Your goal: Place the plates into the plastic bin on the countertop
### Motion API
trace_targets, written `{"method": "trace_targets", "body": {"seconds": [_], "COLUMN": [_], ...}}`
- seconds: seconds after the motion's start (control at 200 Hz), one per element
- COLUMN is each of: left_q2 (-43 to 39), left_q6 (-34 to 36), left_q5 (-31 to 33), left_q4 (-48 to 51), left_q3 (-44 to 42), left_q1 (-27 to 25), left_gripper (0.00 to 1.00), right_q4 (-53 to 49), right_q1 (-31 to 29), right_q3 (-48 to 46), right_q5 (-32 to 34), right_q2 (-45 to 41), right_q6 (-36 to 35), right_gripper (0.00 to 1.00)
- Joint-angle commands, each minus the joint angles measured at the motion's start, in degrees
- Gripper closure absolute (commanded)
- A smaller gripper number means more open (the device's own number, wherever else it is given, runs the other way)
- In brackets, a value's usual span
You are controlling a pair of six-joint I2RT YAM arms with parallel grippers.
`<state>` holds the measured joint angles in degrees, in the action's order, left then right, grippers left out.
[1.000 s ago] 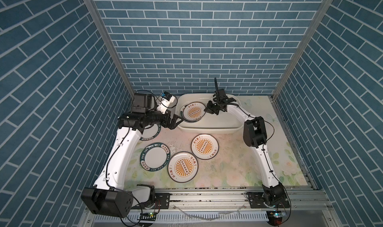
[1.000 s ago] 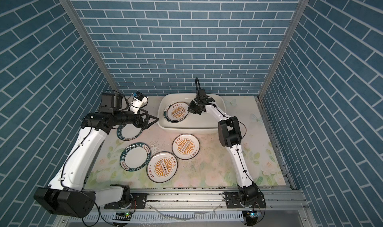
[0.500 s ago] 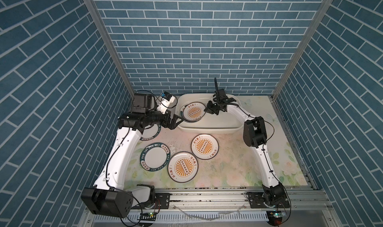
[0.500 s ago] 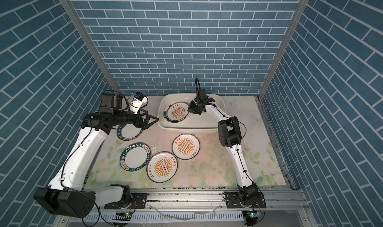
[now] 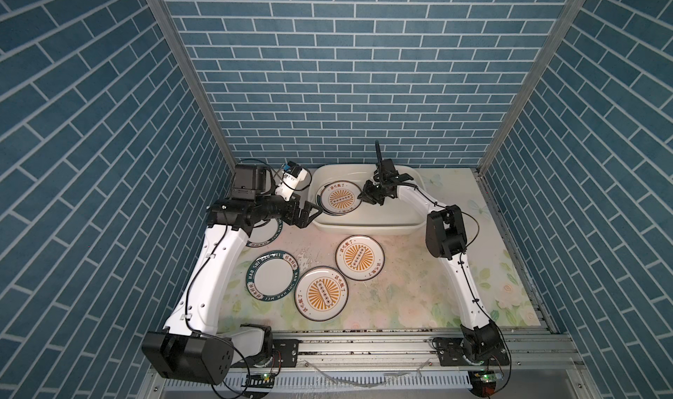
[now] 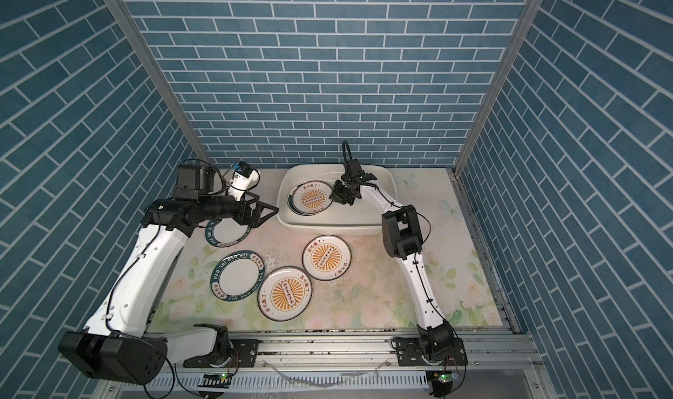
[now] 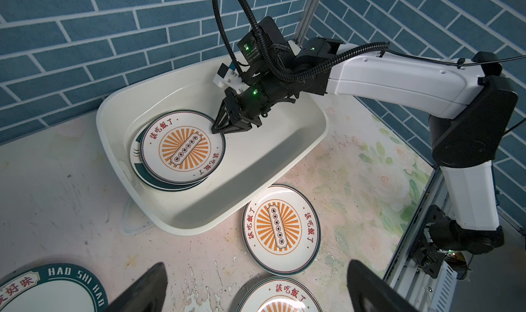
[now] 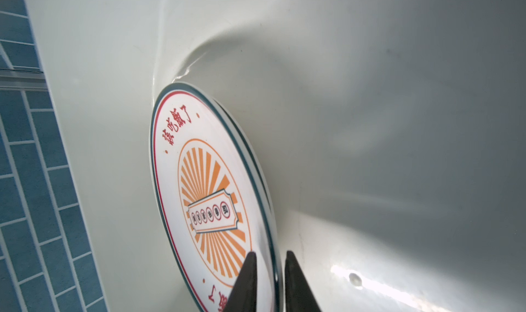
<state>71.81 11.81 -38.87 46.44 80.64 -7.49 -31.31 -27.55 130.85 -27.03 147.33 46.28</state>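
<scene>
You find the large glossy white plastic bin at the far side of the pale rose-printed countertop. Inside the bin, toward its left end, a round white plate with an orange sunburst centre lies face up. It rests on at least one lower white plate, whose edge shows from under it. The right gripper reaches into the bin and stands at the right edge of the top plate. In the right wrist view its two dark fingers stand one on each side of the plate's rim with only a narrow gap, and you cannot tell whether they press the rim or are just free of it. The left gripper hangs outside the bin, just beside its left front corner, with the jaws spread wide and nothing between them. In front of the bin four more plates lie flat on the countertop. A second sunburst plate is near the bin's front wall, and a third sunburst plate is farther from the bin. Just beside that one is a white plate with a dark teal lettered band. Another teal-banded plate lies off the bin's left front corner, partly hidden under the left arm.
</scene>
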Motion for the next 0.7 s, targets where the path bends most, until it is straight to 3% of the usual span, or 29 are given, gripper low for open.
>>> {"method": "trace_targets", "body": {"seconds": [0.0, 0.695], "left_q2": [-1.2, -1.5], "left_q6": [0.0, 0.0], "left_q5": [-0.9, -0.8], "left_q4": [-0.4, -0.4], "left_q3": [-0.9, -0.9], "left_q1": [-0.2, -0.2], "left_gripper": [0.0, 0.0], "right_q4": [-0.8, -1.8], "right_q1": [-0.5, -1.0], "right_q3": [2.0, 2.0], "right_q5": [-0.7, 0.3], "right_q2": [1.0, -1.6], "right_q6": [0.8, -0.1], "right_gripper": [0.79, 0.77]}}
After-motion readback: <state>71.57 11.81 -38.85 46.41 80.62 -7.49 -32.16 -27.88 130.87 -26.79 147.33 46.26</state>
